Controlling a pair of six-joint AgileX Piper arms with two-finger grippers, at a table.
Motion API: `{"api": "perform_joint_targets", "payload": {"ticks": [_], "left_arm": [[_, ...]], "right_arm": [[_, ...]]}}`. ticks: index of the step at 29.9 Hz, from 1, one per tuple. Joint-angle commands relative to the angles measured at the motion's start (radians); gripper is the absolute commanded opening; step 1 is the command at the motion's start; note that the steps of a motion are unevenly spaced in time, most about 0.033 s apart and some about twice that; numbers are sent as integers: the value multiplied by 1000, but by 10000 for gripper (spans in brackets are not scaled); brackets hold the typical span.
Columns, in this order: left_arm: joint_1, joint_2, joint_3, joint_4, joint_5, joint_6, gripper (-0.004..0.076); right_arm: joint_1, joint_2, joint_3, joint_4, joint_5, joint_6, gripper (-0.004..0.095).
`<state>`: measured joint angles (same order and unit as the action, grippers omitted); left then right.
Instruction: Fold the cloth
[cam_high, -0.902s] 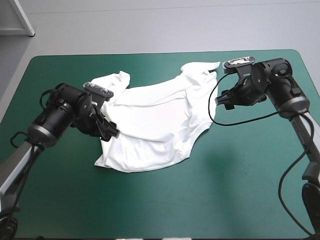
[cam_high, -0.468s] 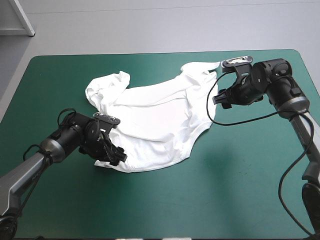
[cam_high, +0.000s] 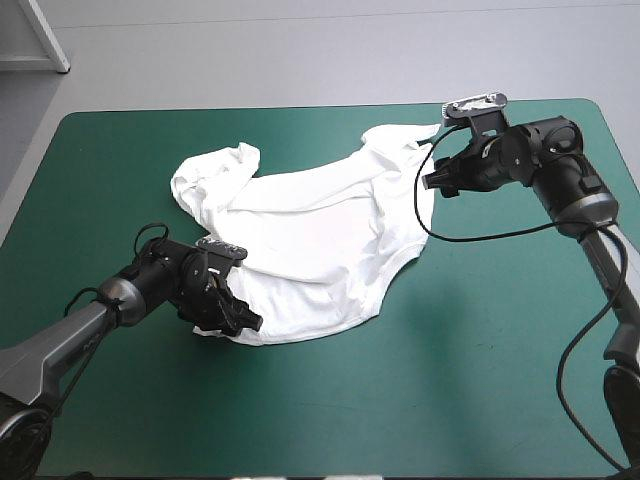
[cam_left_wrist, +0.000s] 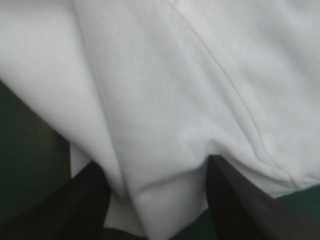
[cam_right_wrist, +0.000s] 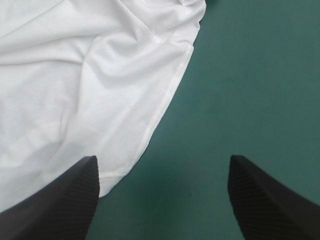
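one rumpled t-shirt (cam_high: 310, 230), spread on teal-green cover (cam_high: 480, 360)

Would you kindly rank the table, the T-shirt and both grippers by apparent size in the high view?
Largest: the table.
Then the T-shirt.
Last, the left gripper and the right gripper, which look alike, so unranked.

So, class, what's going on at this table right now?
A robot is working on a white T-shirt lying rumpled, not yet folded, on the table. The left gripper is open at the shirt's near left corner, cloth between its fingers. The right gripper is open at the shirt's far right edge, gripping nothing.
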<state>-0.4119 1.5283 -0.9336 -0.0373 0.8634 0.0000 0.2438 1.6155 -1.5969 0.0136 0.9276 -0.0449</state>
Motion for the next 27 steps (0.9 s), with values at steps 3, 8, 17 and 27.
{"api": "perform_joint_targets", "payload": {"ticks": [3, 8, 17, 27], "left_arm": [[-12, 8, -20, -17, -15, 0, 282], [-12, 14, -20, -1, -15, 14, 67], [-12, 14, -20, 37, 56, 29, 22], [-12, 14, -20, 31, 106, 9, 20]], "right_arm": [[-23, -39, -24, -14, -94, 16, 671], [-104, 27, -26, 97, -119, -31, 670], [-169, 240, -80, 291, -207, -133, 653], [-158, 468, -398, 324, -203, -137, 605]]}}
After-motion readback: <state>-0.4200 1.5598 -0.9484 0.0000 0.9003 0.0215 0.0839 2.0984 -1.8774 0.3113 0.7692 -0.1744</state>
